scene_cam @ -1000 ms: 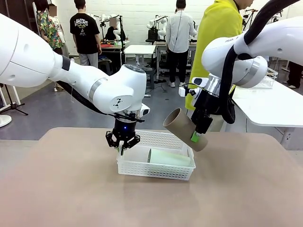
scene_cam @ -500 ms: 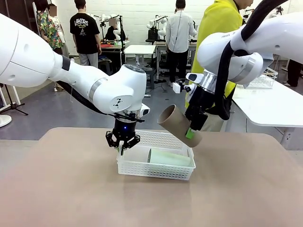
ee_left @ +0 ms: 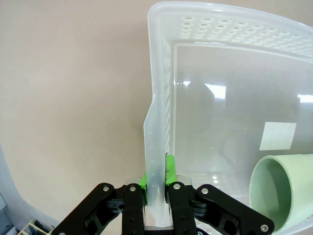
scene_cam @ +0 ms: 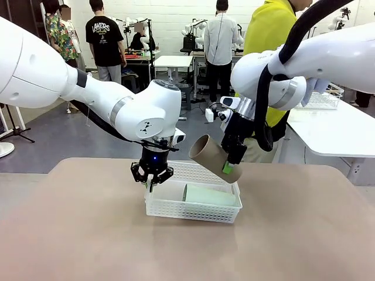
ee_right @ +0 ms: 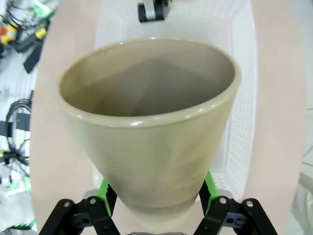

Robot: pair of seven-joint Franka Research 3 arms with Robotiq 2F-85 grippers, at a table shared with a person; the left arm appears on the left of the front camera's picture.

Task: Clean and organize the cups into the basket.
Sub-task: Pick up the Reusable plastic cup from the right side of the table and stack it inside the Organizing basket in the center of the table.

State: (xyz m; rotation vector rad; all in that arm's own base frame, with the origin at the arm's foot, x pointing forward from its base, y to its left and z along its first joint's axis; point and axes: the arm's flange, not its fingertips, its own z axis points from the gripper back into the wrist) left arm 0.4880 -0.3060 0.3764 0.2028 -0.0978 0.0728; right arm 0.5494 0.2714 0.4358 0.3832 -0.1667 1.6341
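R claw (scene_cam: pixel 229 167) has its jaws spread wide round the narrow base end of the brown cup (scene_cam: pixel 212 157), green pads pressed on opp. sides, so the cup hangs clear of the desk (scene_cam: pixel 88 234). Cup is tilted: open mouth up and twd robot's left, base lower at right. R wrist view looks straight over the cup's rim, w/ the basket (scene_cam: pixel 193 215) below it. Vs 1 s ago, R claw + cup have shifted left. Back then the cup hung at the basket's right end, base past the rim; now it hangs over the basket's far right corner, not touching it. L claw (scene_cam: pixel 152 182) hasn't budged: jaws still pinched tight on the basket's left end wall, one green pad inside and one outside, per L wrist view. Basket sits in the same spot mid-desk. Mint cup (scene_cam: pixel 208 195) lies on its side inside, along the basket's length, at the right half, pos. unchanged, mouth twd L claw. Person (scene_cam: pixel 269 29) in yellow top stands at far side behind R arm.
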